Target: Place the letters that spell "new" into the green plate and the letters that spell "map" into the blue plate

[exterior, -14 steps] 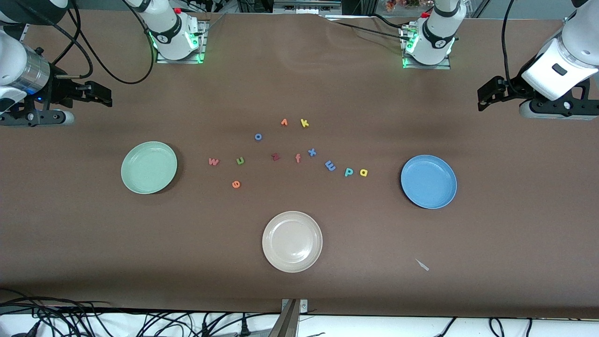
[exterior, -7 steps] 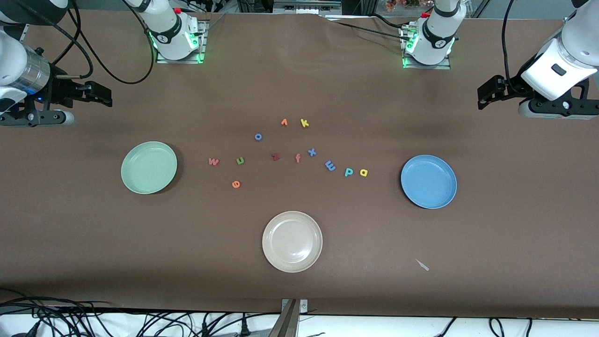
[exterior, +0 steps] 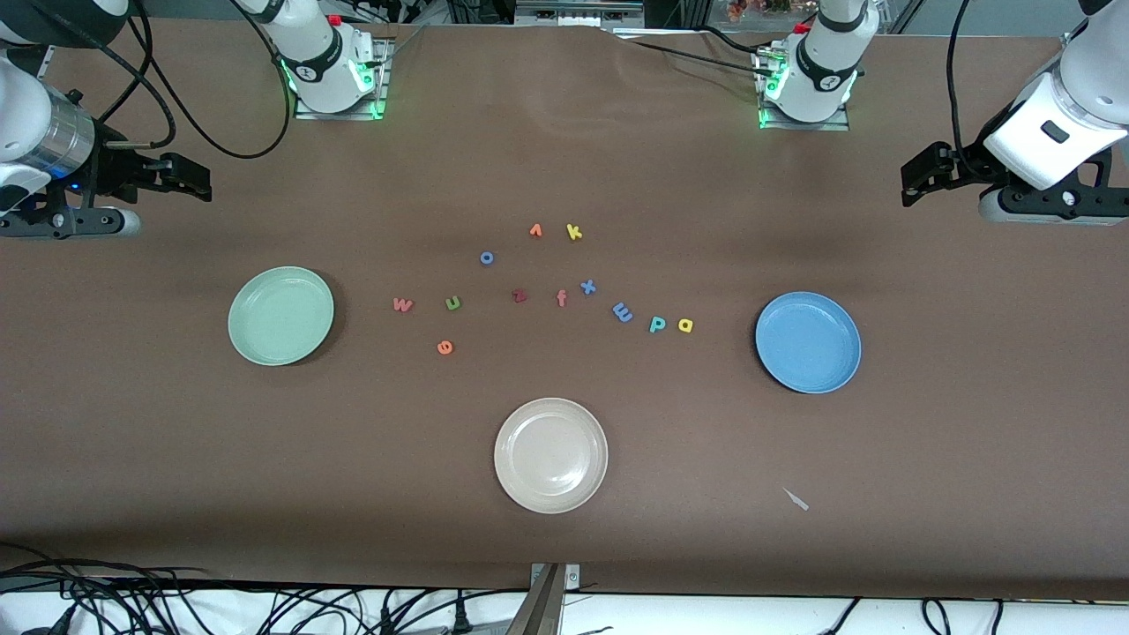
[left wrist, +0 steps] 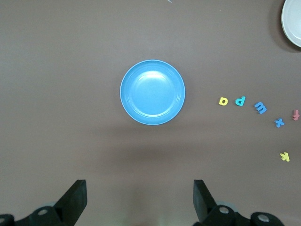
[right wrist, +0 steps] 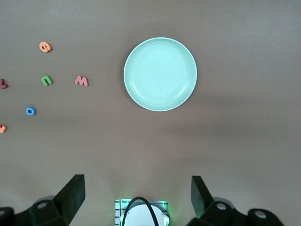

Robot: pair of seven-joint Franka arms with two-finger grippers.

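Both arms parked high at their own ends of the table, waiting. Left gripper [left wrist: 138, 200] hangs with fingers wide apart, empty; the blue plate [left wrist: 152, 92] sits almost straight below it, bare. The yellow "a" [left wrist: 223, 100], teal "p" [left wrist: 240, 100] and blue "m" [left wrist: 260, 107] lie in a short row off to the side of that plate, toward table centre, well out of my reach as it stands.

Right gripper [right wrist: 136, 200] likewise spread open, holding nothing, over the green plate [right wrist: 160, 74], also bare. The pinkish "w" [right wrist: 81, 81] is the closest letter to it, then the green "n" [right wrist: 46, 80], then the orange "e" [right wrist: 44, 46].

Nothing sorted yet, I judge; six picks remain.

Handling notes: the letters look like thin foam, so very light, soft and lying flat. I expect they'd squash or skate under a hard pinch. I'd come straight down, fingertips nearly on the cloth, and close across the narrow width of a stroke. "p" and "a" lie close together; watch for nudging the neighbour.
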